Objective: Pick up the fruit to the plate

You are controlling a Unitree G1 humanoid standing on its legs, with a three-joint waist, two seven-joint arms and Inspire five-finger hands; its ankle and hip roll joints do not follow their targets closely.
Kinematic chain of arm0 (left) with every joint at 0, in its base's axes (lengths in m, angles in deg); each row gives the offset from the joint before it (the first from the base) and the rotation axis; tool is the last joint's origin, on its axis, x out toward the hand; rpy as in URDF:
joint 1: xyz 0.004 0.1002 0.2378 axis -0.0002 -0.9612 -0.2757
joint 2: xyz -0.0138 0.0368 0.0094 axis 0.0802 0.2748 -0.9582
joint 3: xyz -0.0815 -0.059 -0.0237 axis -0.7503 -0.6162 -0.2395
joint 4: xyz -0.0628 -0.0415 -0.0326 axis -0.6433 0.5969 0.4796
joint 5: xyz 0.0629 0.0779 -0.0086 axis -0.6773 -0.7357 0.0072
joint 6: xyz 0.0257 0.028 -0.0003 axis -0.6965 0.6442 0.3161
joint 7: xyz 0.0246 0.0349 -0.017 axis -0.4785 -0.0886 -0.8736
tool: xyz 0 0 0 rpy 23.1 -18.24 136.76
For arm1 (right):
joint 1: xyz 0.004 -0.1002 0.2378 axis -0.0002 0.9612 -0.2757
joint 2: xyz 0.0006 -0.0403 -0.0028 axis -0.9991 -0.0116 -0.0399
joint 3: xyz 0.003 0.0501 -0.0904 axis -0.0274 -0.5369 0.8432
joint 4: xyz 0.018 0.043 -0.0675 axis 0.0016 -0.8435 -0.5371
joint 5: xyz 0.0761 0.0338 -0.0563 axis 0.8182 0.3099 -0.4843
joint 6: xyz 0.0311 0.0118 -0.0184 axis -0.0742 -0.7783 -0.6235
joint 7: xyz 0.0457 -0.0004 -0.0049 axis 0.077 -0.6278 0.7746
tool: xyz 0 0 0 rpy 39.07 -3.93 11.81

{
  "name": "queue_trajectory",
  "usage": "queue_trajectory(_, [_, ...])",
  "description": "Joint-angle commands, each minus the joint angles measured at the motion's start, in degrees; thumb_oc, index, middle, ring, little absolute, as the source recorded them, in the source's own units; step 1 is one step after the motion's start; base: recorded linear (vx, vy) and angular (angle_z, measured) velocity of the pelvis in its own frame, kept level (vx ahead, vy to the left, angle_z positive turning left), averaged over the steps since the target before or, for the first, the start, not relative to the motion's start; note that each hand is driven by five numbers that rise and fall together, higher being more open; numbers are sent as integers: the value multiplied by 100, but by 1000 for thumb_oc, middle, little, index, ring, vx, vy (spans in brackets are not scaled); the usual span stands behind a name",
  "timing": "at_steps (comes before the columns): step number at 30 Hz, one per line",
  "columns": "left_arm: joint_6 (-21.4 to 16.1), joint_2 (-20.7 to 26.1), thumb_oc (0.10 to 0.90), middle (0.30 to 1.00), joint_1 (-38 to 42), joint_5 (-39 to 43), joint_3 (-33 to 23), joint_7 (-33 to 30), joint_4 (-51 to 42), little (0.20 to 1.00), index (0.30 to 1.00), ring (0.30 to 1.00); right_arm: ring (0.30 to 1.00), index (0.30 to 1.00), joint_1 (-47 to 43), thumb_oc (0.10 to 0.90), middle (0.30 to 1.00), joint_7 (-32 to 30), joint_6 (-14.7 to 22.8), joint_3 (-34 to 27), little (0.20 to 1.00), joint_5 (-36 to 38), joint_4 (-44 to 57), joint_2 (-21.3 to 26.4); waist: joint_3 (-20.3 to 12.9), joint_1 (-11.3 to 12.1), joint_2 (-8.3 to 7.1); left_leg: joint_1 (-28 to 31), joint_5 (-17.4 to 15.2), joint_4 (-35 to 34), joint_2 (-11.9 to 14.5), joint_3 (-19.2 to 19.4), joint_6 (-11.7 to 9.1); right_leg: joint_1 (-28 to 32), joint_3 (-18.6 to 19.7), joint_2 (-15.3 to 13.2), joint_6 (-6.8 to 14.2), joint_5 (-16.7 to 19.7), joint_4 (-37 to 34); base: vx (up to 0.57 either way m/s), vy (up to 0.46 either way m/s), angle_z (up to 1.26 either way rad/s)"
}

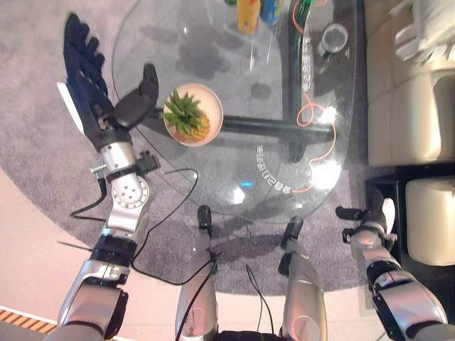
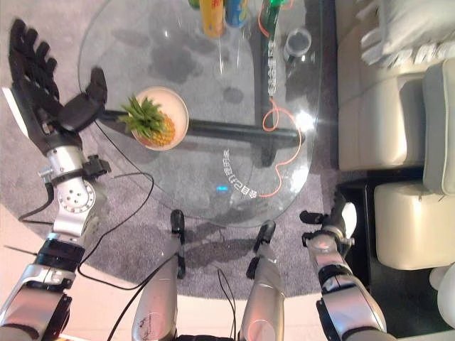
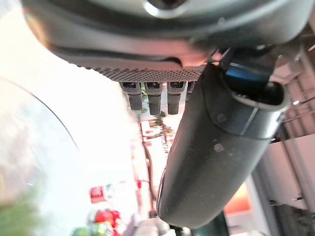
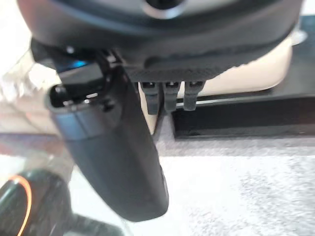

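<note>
1. With its fingers spread straight and thumb stuck out, the left hand holds nothing, up at the left edge of the glass table.
2. Just beside its thumb, the pineapple already lies on the plate.
3. Down low, well apart, the right hand hangs relaxed and empty by the cream sofa.
4. Cans stand at the table's far edge.

A round glass tabletop stood on a grey carpet, its dark frame showing through the glass. Bright light glared off its near edge. A cream sofa sat beside it, and pale flooring bordered the carpet.
</note>
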Motion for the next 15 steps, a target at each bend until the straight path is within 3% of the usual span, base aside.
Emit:
queue_trajectory(1, [-67, 278, 800, 900, -331, 397, -564, 474, 421, 900, 900, 900, 900, 900, 859, 800, 900, 62, 245, -298, 900, -179, -149, 128, -864, 39, -35, 152, -370, 71, 143, 13, -274, 343, 91, -305, 233, -92, -152, 216, 76, -1])
queue_trajectory(4, [-45, 199, 800, 900, -887, 188, -760, 654, 921, 900, 900, 900, 900, 900, 1338, 800, 900, 175, 339, -452, 900, -349, -215, 38, -1165, -10, -33, 490, -331, -89, 142, 82, -279, 659, 67, -293, 238, -42, -310, 199, 65, -1])
queue_trajectory(10, [242, 66, 800, 900, -1906, 31, -1218, 1132, 2461, 900, 900, 900, 900, 900, 2108, 800, 900, 524, 123, -736, 900, -723, -340, -68, -1828, -98, -46, 1221, -363, -269, 189, 273, -277, 1314, 27, -253, 243, -34, -475, 210, 43, -5])
queue_trajectory(15, [832, -64, 800, 900, -2149, -308, -1223, 1443, 3644, 900, 900, 900, 900, 900, 2343, 800, 900, 1291, -304, -718, 900, -745, -606, -158, -2182, -170, -91, 1636, -406, -371, 259, 424, -293, 1708, -59, -220, 273, -22, -600, 150, -19, 0])
